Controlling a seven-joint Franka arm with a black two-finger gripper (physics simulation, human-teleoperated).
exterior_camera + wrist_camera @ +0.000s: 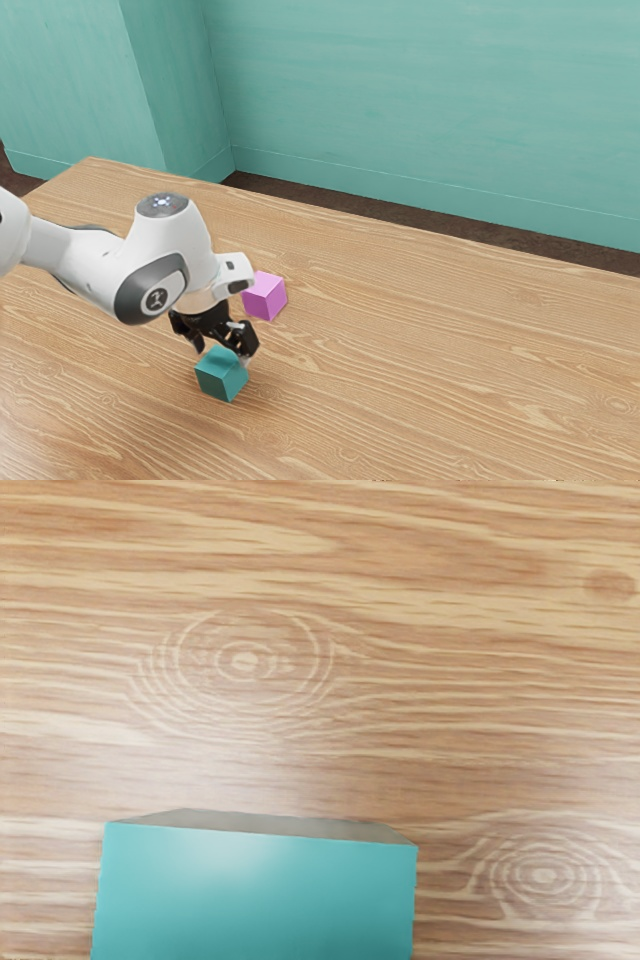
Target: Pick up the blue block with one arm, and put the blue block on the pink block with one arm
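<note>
The blue block (221,374), teal in colour, rests on the wooden table (450,330) near its front. My gripper (226,343) hangs directly over it, pointing down. Its black fingers (244,340) stand apart at the block's top edges, and I see no grip on it. Just under my hand in the wrist view, the blue block (255,895) shows large, with bare wood beyond it. The pink block (265,296) sits on the table a short way behind the blue one, toward the exterior view's right, apart from the gripper.
The white arm (120,262) comes in from the exterior view's left, low over the table. Teal walls (420,90) stand behind the table's far edge. Bare wood stretches to the exterior view's right of both blocks.
</note>
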